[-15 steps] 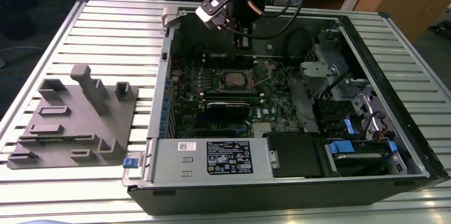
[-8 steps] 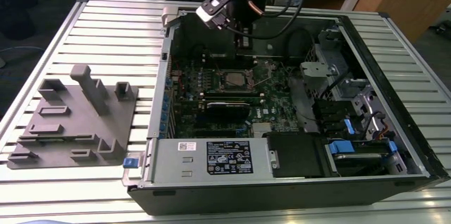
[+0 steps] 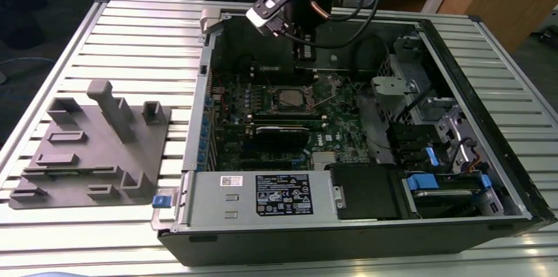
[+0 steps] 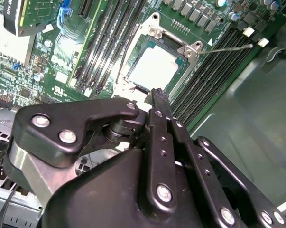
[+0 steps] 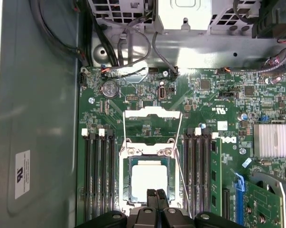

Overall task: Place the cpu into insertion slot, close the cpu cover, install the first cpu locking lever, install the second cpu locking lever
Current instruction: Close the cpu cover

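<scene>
Fingers, second wrist view: fingers (image 4: 157, 107) narrow, pressed together, nothing seen between them; the tips hover at the near edge of the slot (image 4: 173, 45).
Cpu, same view: cpu (image 4: 154, 71) lies flat in the slot just beyond the tips, seemingly seated.
First wrist view: cover (image 5: 152, 112) stands raised and a lever (image 5: 180, 142) hangs loose, leaving the cpu (image 5: 150, 178) bare; fingers (image 5: 154, 195) just beside it.
Exterior view: fingers (image 3: 304, 42) hang above the case (image 3: 349, 241); cpu (image 3: 291, 98) lower, apart.

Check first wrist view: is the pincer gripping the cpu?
No, the cpu lies flat in the slot, while the pincer is shut with nothing between its tips.
</scene>
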Tool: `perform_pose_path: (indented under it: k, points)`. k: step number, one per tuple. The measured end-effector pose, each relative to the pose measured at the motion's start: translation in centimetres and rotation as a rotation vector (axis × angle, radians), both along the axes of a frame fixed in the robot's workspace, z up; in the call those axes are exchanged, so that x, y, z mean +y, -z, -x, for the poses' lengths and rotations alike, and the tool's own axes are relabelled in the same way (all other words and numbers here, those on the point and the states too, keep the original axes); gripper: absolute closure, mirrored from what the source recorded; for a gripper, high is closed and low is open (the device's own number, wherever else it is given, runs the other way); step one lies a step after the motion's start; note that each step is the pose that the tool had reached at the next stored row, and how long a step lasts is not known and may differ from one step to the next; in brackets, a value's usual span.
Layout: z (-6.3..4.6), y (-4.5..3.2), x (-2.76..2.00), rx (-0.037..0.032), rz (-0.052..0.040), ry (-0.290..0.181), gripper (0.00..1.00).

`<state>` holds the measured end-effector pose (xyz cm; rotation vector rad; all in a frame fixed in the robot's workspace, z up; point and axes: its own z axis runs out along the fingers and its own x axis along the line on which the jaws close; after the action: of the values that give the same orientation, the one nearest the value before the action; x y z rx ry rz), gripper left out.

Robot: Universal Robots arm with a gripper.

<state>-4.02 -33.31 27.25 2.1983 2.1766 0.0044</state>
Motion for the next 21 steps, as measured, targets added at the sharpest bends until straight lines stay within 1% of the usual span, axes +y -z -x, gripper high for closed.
perform_pose_path:
  k: [11, 18, 21]
  points:
    - [-1.6, 0.0, 0.0, 0.0, 0.0, 0.0, 0.89]
    - [-2.2, 0.01, 0.0, 0.0, -0.0001, 0.0, 0.89]
    - [-2.6, 0.01, 0.0, 0.0, 0.0, 0.0, 0.89]
